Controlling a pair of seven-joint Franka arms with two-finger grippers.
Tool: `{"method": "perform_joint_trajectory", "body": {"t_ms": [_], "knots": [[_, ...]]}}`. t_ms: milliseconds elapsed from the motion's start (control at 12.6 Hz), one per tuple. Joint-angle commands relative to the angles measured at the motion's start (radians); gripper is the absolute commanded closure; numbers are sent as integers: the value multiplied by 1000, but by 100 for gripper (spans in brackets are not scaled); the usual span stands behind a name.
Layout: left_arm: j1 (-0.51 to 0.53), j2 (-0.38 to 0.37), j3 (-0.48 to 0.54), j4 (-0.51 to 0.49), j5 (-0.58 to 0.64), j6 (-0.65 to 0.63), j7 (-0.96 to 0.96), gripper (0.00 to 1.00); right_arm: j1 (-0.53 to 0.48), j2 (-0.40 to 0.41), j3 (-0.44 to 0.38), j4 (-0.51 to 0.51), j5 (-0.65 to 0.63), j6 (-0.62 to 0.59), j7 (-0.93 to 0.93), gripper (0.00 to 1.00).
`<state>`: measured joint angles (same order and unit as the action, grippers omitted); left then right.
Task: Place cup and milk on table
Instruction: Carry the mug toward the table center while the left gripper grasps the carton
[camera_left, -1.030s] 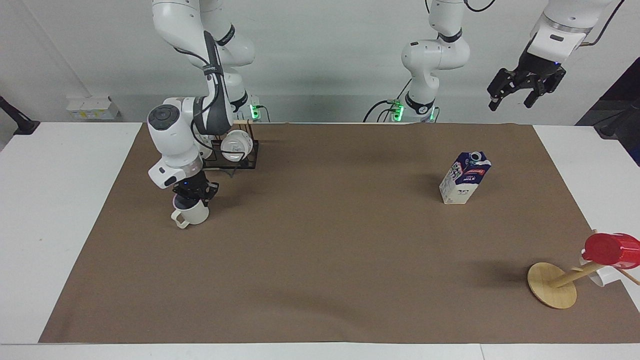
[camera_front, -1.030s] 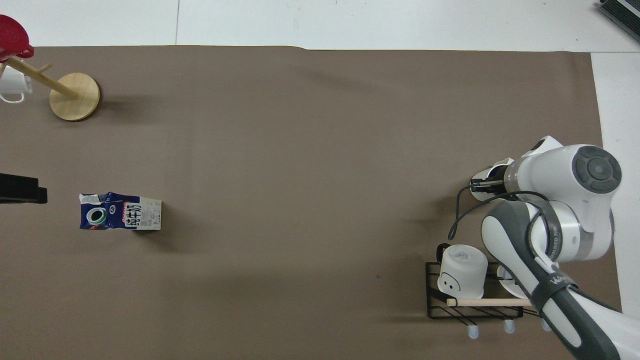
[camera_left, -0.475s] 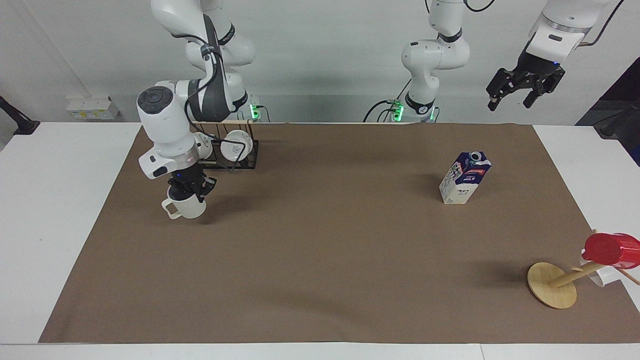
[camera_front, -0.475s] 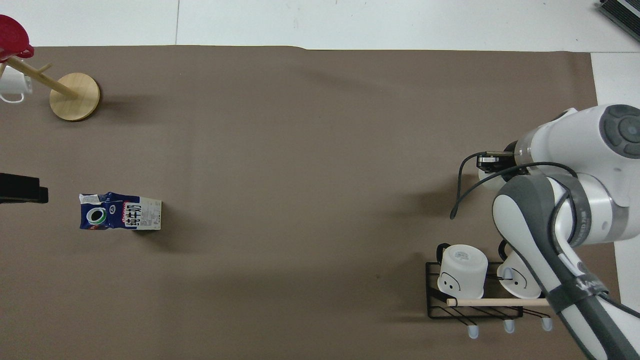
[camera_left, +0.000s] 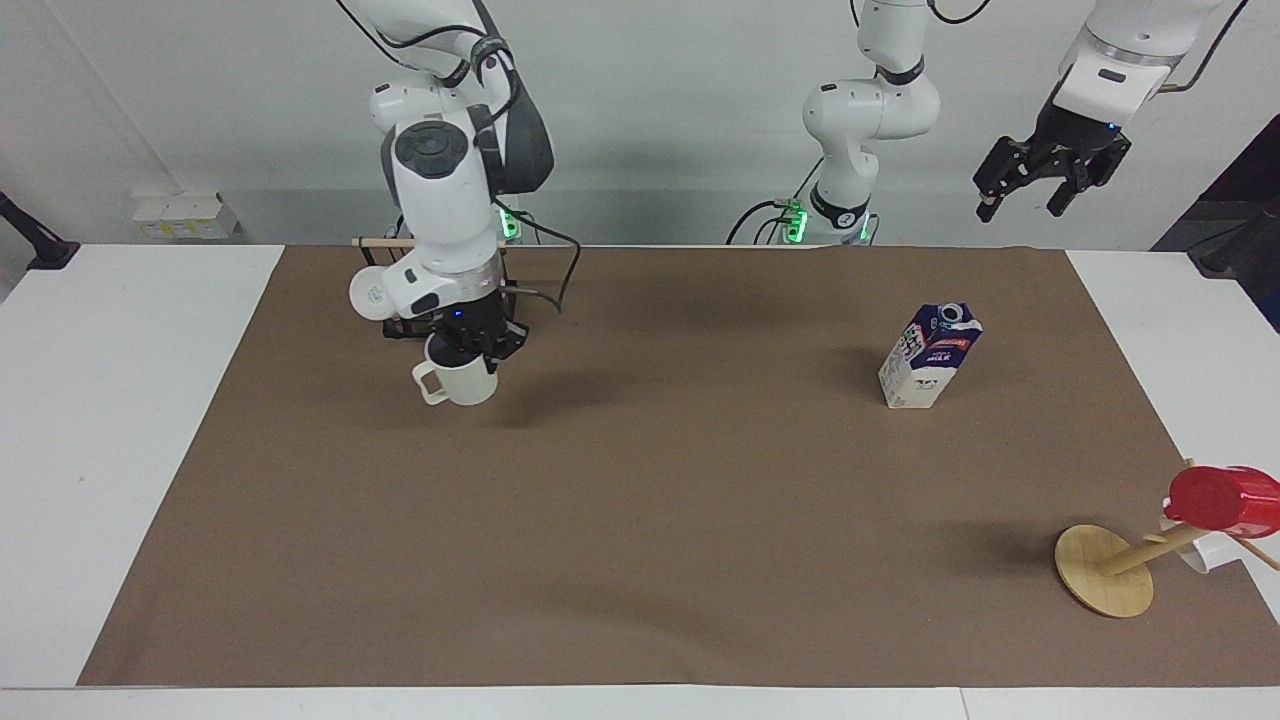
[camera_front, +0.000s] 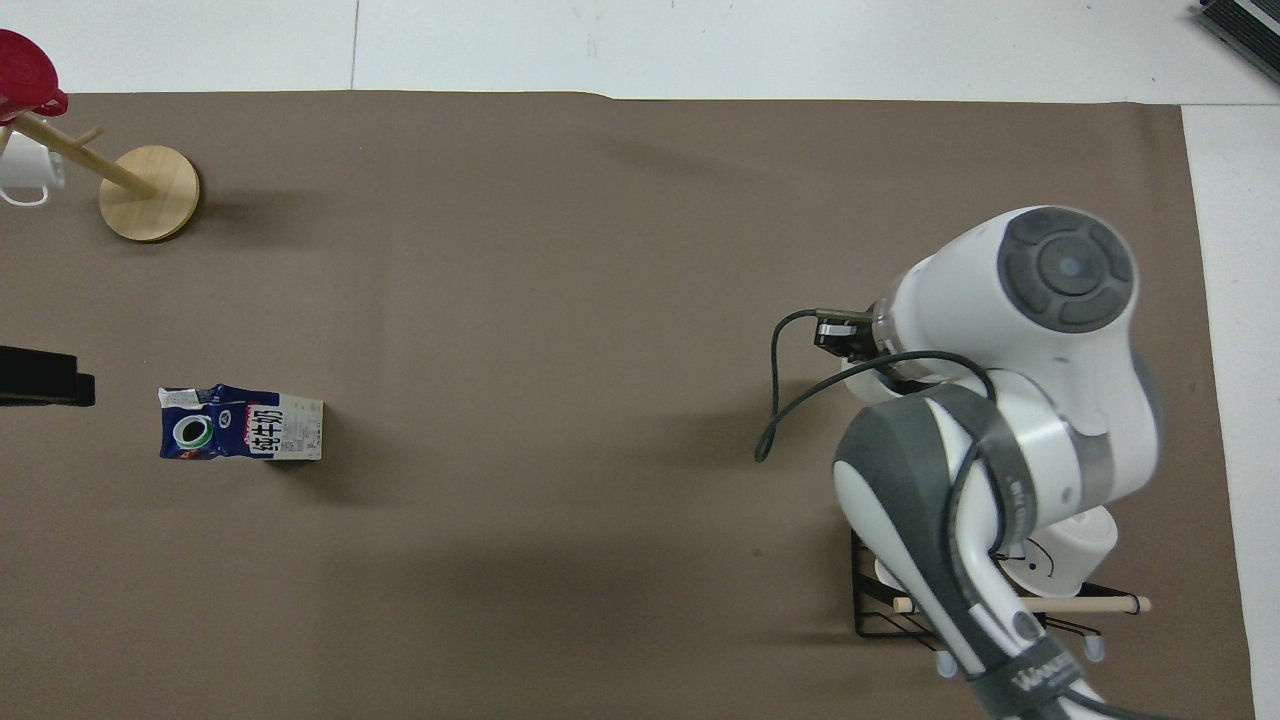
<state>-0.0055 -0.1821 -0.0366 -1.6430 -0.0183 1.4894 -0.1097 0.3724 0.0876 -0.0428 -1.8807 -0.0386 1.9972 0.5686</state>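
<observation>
My right tool (camera_left: 470, 347), clenched on the cup (camera_left: 458, 381), has swung it off the mat's edge toward the tabletop's (camera_left: 120, 400) middle; milk (camera_left: 929, 357) already stands placed; left tool (camera_left: 1040, 180) waits released.

facing: high, toward robots | overhead: steeply down | shared: mat (camera_left: 640, 560)

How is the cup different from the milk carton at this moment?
The cup is held in the right claw above the mat; the milk stands free on the mat. The cup is plain cream with a handle; the milk is taller, with navy, red and white print.
</observation>
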Motion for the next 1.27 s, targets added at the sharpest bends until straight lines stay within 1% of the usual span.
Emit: {"method": "perform_joint_trajectory", "body": {"t_ms": [0, 158, 317, 396, 634, 792, 950, 1109, 1188], "knots": [[10, -2, -3, 0, -11, -6, -2, 0, 98, 24, 1, 18, -3, 5, 143, 100], [2, 0, -3, 0, -11, 0, -7, 0, 169, 79, 1, 75, -6, 29, 242, 100], [1, 0, -3, 0, -11, -1, -5, 0, 207, 116, 1, 101, -10, 46, 280, 100], [2, -2, -3, 0, -11, -5, -4, 0, 232, 144, 1, 130, -18, 72, 302, 100], [2, -2, -3, -1, -11, -8, -2, 0, 289, 195, 0, 144, -81, 141, 381, 100], [2, -5, -3, -9, -11, -6, 1, 0, 334, 242, 0, 159, -115, 185, 468, 100], [2, -22, -3, -62, -11, -3, 5, 0, 364, 273, 0, 164, -132, 209, 510, 100], [1, -40, -3, -144, -11, 49, 7, 0, 367, 282, 1, 158, -138, 265, 511, 100], [-2, -49, -3, -182, -11, 90, 8, 0, 367, 290, 1, 154, -142, 273, 511, 100]]}}
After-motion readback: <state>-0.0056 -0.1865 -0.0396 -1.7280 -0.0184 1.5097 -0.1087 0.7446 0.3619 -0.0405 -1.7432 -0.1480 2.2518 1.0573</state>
